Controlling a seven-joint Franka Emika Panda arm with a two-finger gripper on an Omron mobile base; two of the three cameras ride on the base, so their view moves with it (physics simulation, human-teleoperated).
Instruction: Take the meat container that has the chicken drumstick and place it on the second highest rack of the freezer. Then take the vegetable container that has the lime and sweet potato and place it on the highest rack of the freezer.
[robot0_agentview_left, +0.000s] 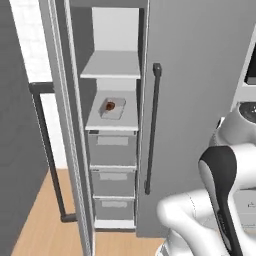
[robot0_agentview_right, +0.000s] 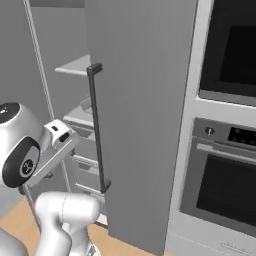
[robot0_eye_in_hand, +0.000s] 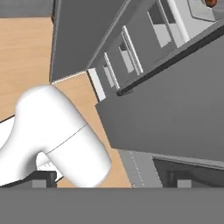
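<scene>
The freezer stands open, its door swung out to the left. On the lower open shelf sits the meat container, a pale tray holding the small reddish-brown chicken drumstick. The highest rack above it is bare; its edge also shows in the right base view. My gripper is pulled back from the freezer and points down at the floor and drawers, open with nothing between its fingertips. The vegetable container with the lime and sweet potato is out of view.
Three grey drawers fill the freezer's lower part. A closed grey door with a long dark handle is right of the opening. Stacked wall ovens stand further right. The open door's handle juts out over the wooden floor.
</scene>
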